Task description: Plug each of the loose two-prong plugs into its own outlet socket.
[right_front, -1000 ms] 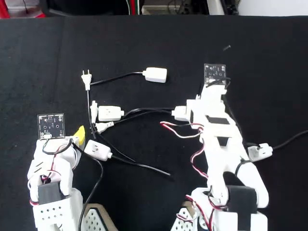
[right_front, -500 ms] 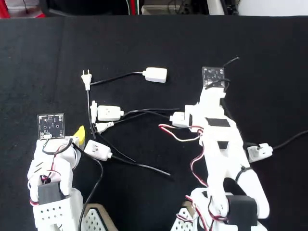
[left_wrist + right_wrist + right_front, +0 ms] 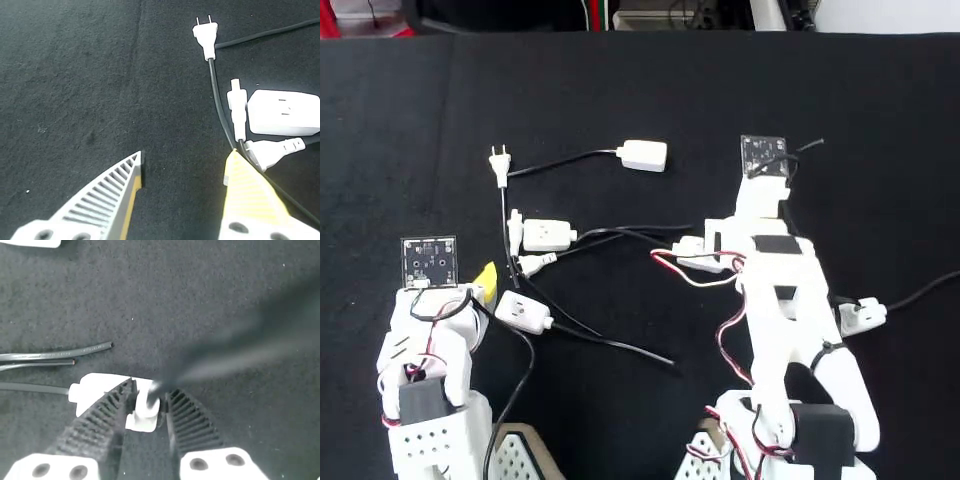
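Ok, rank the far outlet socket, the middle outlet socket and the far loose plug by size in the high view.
Tied for largest, looking alike: far outlet socket and middle outlet socket.
Clearly smallest: far loose plug.

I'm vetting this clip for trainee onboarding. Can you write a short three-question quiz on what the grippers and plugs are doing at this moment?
1. True or false: the left gripper is shut on a plug.
2. What is the right gripper shut on? A) a white plug B) a yellow block C) nothing
3. Fill in: the cables lying on the table are ___ in colour.
Key: 1 false, it is open and empty; 2 A; 3 black.
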